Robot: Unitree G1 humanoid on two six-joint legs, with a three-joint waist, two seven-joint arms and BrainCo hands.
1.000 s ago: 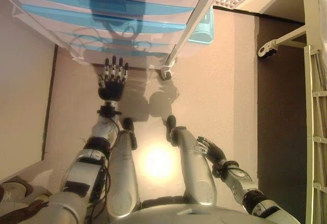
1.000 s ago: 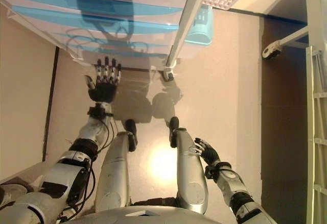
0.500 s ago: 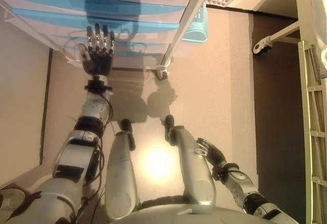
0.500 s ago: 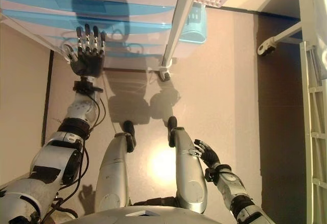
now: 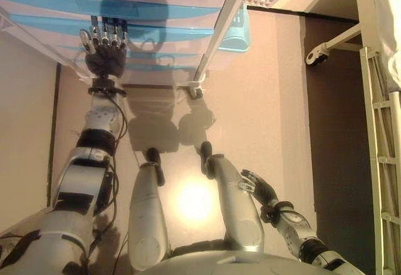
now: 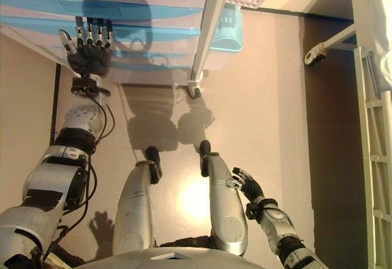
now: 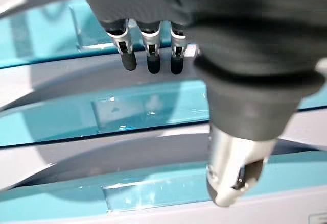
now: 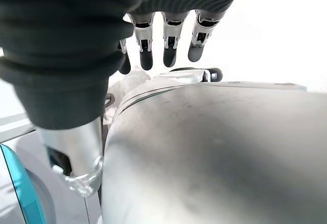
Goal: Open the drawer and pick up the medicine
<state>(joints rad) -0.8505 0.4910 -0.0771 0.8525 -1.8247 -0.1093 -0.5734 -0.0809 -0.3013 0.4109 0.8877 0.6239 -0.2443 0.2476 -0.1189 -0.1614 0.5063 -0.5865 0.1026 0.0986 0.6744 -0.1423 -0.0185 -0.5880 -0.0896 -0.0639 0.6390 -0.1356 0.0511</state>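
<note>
Left eye view: left hand raised against white plastic drawer unit with translucent blue drawer fronts, fingers straight and spread, tips at a blue front; all drawers shut, medicine nowhere visible. Right hand low at near right, fingers relaxed, holding nothing.

Left wrist view: dark-tipped fingers straight, close to a blue front.

Right wrist view: fingers loosely extended, empty.

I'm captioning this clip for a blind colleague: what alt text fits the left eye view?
The robot's left hand, fingers straight, reaches up to the blue-fronted drawers of a white drawer unit standing on a beige floor; every drawer is shut. The right hand hangs relaxed at the robot's side. No medicine is visible.
</note>
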